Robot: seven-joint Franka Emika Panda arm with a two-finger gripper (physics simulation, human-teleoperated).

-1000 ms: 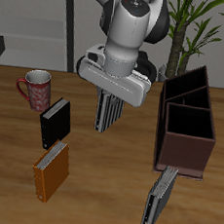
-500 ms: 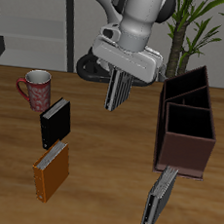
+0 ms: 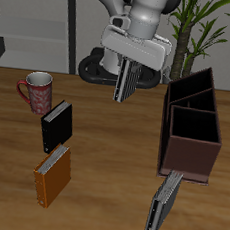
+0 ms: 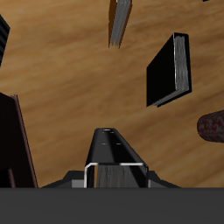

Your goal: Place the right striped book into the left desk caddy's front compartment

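My gripper (image 3: 135,63) is shut on the right striped book (image 3: 126,84), a small book with black-and-white vertical stripes. It hangs upright from the fingers, well above the table. The left desk caddy (image 3: 189,159), a dark brown box with open compartments, stands to the side of the book and lower, nearer the table's front edge. Its front compartment looks empty. In the wrist view the held book (image 4: 112,145) shows end-on between the fingers of the gripper (image 4: 112,175), and the caddy's wall (image 4: 16,140) shows at the edge.
A black book (image 3: 55,126) and an orange-brown book (image 3: 52,174) stand on the side away from the caddy, with a red mug (image 3: 35,90) behind them. Another thin striped book (image 3: 161,201) stands in front of the caddy. A plant (image 3: 197,25) stands behind it.
The gripper has risen with the striped book in it and moved back and a little toward the caddy's side. The book has turned slightly. Nothing else moved.
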